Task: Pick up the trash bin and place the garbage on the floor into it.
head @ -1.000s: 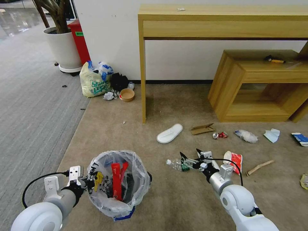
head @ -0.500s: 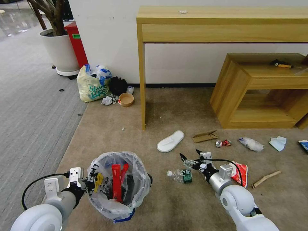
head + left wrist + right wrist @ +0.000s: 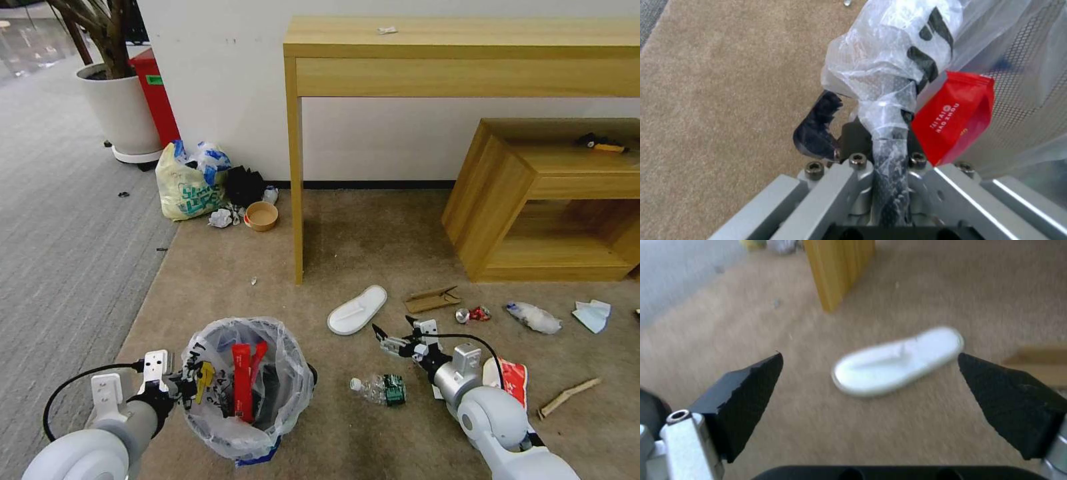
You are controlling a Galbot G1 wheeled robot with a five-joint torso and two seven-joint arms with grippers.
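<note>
- Left gripper (image 3: 189, 387) is clamped on the bag-wrapped rim of the trash bin (image 3: 247, 387), low at the robot's left over tan carpet; red wrappers (image 3: 243, 380) stand inside it
- Right gripper (image 3: 395, 333) hangs with fingers spread wide and nothing between them, pointing at the white slipper (image 3: 357, 309)
- clear plastic bottle (image 3: 377, 389) lies on the carpet between bin and right arm; cardboard piece (image 3: 432, 299), crushed red can (image 3: 472, 314) and wood stick (image 3: 569, 397) lie farther right

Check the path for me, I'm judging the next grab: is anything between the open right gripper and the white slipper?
Nothing visible. The right gripper hangs open, and the white slipper lies framed between its fingers with bare carpet around it. The plastic bottle lies off that line, nearer the robot.
</note>
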